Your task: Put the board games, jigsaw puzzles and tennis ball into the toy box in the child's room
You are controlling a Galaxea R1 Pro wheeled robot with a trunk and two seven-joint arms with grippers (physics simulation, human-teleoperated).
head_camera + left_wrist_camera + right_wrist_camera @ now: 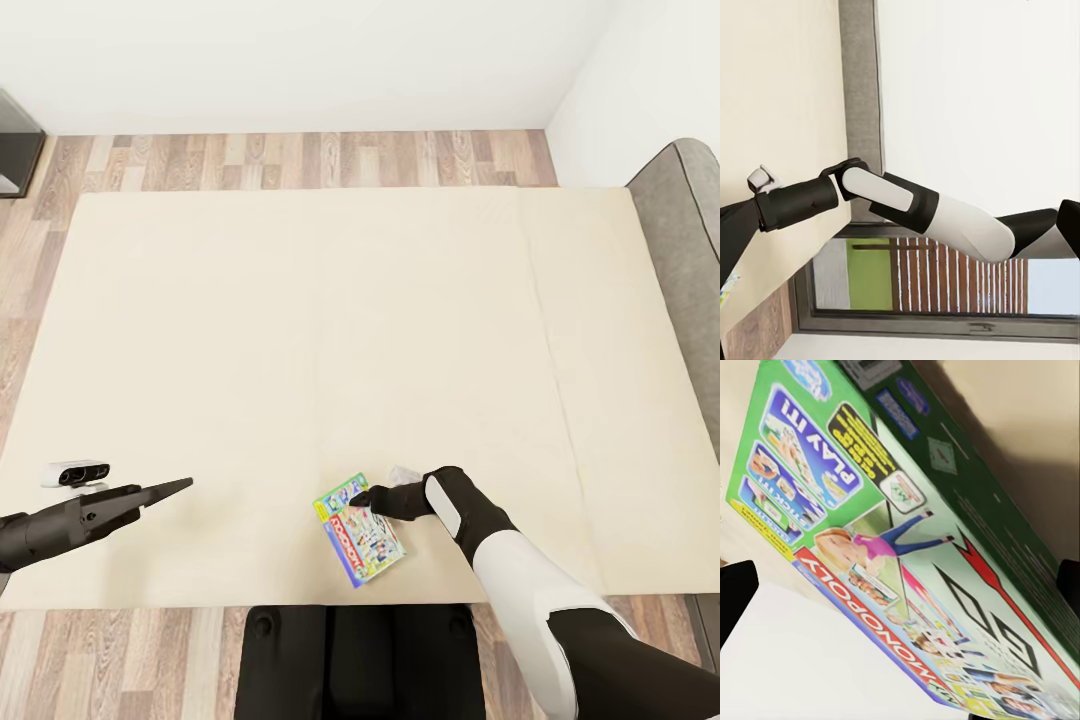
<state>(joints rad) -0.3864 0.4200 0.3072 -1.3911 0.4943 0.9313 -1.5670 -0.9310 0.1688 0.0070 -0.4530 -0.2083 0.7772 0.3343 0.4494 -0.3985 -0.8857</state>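
One board game [360, 530], a green-and-white box with a red Monopoly strip, lies on the bed [300, 330] near its front edge. My right gripper [364, 497] is at the box's far right edge, open, with one finger on each side of that edge. In the right wrist view the lid [870, 547] is very close, and the fingertips [731, 596] are dark at the frame's sides. My left gripper [172, 488] hovers over the mattress to the left of the box, its fingers spread wide open and holding nothing. The left wrist view looks across at my right arm [945, 217].
A grey headboard [690, 250] runs along the bed's right side. Wood-plank floor [300, 155] lies beyond the bed, with a dark cabinet corner [15, 140] at the far left. My black base [360, 660] stands against the bed's front edge. A window [945, 292] is on the wall.
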